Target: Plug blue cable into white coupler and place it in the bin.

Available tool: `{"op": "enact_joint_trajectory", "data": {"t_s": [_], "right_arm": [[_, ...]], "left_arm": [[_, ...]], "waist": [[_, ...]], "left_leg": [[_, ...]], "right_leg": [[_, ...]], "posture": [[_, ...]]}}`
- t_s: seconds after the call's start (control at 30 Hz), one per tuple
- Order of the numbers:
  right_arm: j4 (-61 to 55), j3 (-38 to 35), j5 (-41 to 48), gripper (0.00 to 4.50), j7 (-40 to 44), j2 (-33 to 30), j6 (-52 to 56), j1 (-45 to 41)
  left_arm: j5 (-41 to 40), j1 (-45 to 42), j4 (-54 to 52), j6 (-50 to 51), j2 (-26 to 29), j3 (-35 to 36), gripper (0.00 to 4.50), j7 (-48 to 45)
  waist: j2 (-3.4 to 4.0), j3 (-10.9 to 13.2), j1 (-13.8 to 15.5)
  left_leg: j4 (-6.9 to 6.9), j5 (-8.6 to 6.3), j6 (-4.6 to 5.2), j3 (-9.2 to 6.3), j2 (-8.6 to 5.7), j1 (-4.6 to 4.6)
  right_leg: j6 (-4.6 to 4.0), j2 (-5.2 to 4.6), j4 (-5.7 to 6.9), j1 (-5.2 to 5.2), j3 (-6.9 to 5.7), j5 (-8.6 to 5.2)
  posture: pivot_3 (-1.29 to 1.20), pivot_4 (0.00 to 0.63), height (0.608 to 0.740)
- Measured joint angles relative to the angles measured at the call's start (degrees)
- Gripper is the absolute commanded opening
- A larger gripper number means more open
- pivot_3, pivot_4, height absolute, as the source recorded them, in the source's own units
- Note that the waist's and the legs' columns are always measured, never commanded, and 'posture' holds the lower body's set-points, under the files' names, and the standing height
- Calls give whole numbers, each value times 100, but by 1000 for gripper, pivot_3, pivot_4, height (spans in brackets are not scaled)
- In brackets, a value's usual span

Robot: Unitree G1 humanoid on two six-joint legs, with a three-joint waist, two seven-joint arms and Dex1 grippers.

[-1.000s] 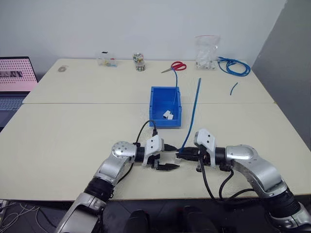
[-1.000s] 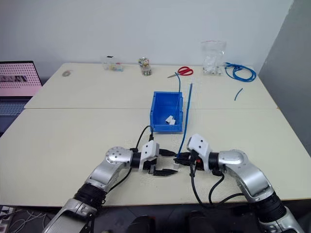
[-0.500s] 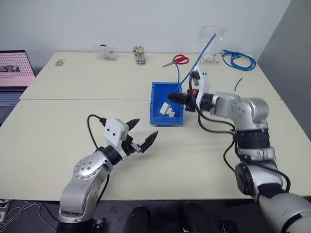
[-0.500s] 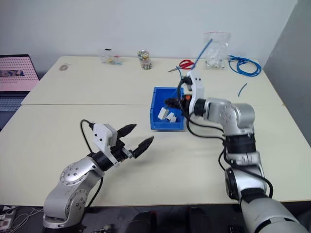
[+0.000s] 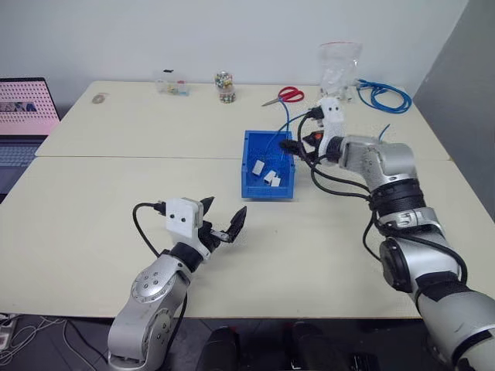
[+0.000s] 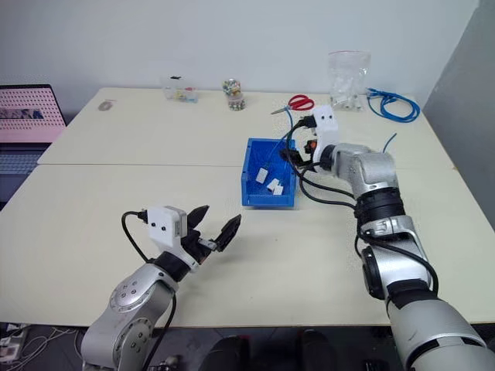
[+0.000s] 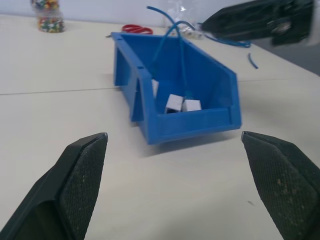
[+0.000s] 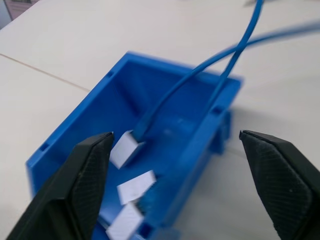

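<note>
The blue bin (image 5: pixel 249 188) stands mid-table with three white couplers in it. The blue cable (image 8: pixel 186 86) runs down into the bin, its end plugged into one white coupler (image 8: pixel 124 149) on the bin floor. A second blue cable crosses it over the bin's far wall. My right gripper (image 5: pixel 296 139) hovers open just past the bin's far right corner, with nothing between its fingers (image 8: pixel 85 190). Near the table's front, left of the bin, my left gripper (image 5: pixel 227 207) is raised, open and empty, pointing towards the bin (image 7: pixel 187 122).
At the table's back stand red scissors (image 5: pixel 290 94), a clear bag (image 5: pixel 340 66), a coiled blue cable bundle (image 5: pixel 381 97), a short blue stub (image 5: pixel 384 133), a bead jar (image 5: pixel 225 85) and a small box (image 5: pixel 172 83). A laptop (image 5: pixel 27 116) sits far left.
My right gripper carried the cable and coupler from the table's front to the bin, then opened and let them drop in. My left gripper opened and drew back to the left.
</note>
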Motion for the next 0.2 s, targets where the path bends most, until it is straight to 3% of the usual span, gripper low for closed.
{"op": "enact_joint_trajectory", "data": {"t_s": [0.07,0.2], "right_arm": [[-1049,157,-371,4309,-97,-383,-446,668],[-2650,-119,-606,4309,-628,-431,-701,2155]], "left_arm": [[94,-127,148,2,60,12,4500,79],[135,-345,535,2,61,178,4500,256]], "waist": [[-3,-2,33],[-4,-3,26]], "left_leg": [[0,0,-1,-10,-3,-4],[1,-2,-5,-10,-1,-4]], "right_leg": [[12,-3,-5,3,-4,-7],[24,-10,-4,7,-1,-15]], "posture": [[0,150,740],[0,150,740]]}}
